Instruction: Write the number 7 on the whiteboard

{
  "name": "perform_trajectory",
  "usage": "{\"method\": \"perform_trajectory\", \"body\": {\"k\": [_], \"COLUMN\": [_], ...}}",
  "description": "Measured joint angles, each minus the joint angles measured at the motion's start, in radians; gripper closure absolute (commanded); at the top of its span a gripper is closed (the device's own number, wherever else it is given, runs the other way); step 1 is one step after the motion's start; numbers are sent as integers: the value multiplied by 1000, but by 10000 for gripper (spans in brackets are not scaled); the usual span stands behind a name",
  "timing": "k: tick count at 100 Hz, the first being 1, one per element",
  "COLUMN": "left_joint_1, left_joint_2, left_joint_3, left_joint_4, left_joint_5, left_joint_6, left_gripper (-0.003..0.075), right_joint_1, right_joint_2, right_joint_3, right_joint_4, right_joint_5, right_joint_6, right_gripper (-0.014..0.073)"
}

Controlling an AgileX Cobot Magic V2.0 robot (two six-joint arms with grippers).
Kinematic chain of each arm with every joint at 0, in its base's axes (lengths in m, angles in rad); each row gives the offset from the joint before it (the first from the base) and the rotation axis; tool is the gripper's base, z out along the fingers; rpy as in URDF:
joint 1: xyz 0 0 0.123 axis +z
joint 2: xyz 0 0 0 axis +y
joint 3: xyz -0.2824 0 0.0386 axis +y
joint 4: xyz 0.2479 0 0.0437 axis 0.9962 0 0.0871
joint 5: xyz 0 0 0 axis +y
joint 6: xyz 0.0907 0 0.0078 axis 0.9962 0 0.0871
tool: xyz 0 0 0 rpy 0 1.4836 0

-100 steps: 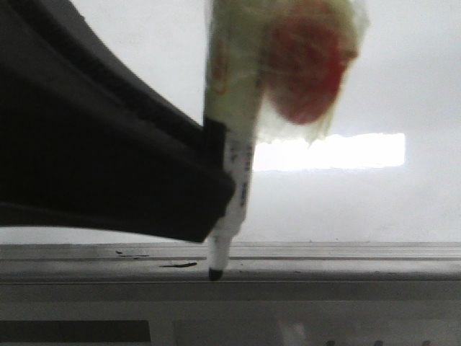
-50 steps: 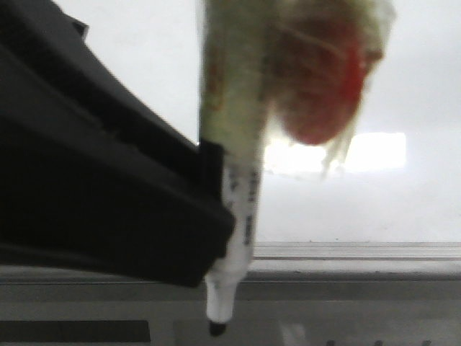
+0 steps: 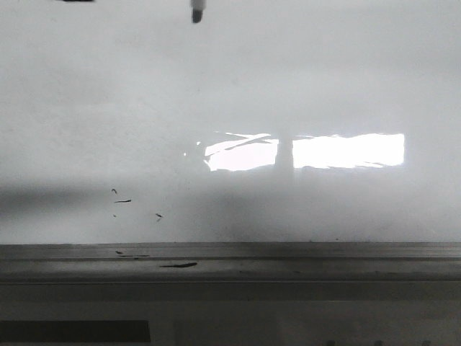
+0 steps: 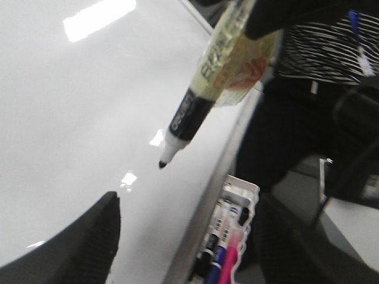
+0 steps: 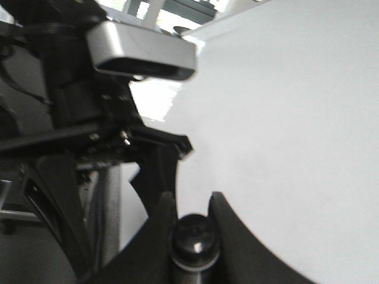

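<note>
The whiteboard (image 3: 288,86) fills the front view, with a bright glare (image 3: 346,151) and a few small black smudges (image 3: 122,200). No number 7 shows on it. My right gripper (image 5: 189,204) is shut on the black rear end of a marker (image 5: 194,236). In the left wrist view the marker (image 4: 189,112), wrapped in yellowish tape, points its black tip (image 4: 161,164) at the board (image 4: 71,118), close to it. In the front view only its tip (image 3: 196,13) shows, at the top edge. My left gripper (image 4: 189,254) is open and empty over the board's edge.
A grey metal ledge (image 3: 288,263) runs along the board's near edge, with a dark smear (image 3: 178,265). A white holder (image 4: 237,201) with black, blue and pink pens sits just off the board's edge. A person in a striped top (image 4: 320,47) stands beyond it.
The marker and the black gripper that filled the front view have moved away toward the top edge. Only the marker tip shows now, and the board is uncovered.
</note>
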Motion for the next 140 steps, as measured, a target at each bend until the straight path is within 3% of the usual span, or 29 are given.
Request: {"method": "perform_trajectory", "body": {"k": [16,33,44,57,140], "left_joint_1": [78,99,99,99,99], "left_joint_2": [-156,-262,-281,-281,-281], "left_joint_3": [87,166,194,206,206], "left_joint_4": [-60,-117,-123,-124,-125], "left_joint_5": [-134,-178,-171,-143,-135], "left_joint_6": [-52,-63,-63,-64,-66], "left_gripper": [489,743,741,741,741], "right_joint_1": [0,0,0,0,0], "right_joint_2": [30,94,122,128,22], "right_joint_3": [-1,-1,-1,-1,-1], "right_joint_4": [25,192,302,331,342], "right_joint_5": [-96,-112,-118,-122,-65], "right_joint_6": [-75,-253,-402,-448,-407], "right_gripper": [655,655,655,655,655]}}
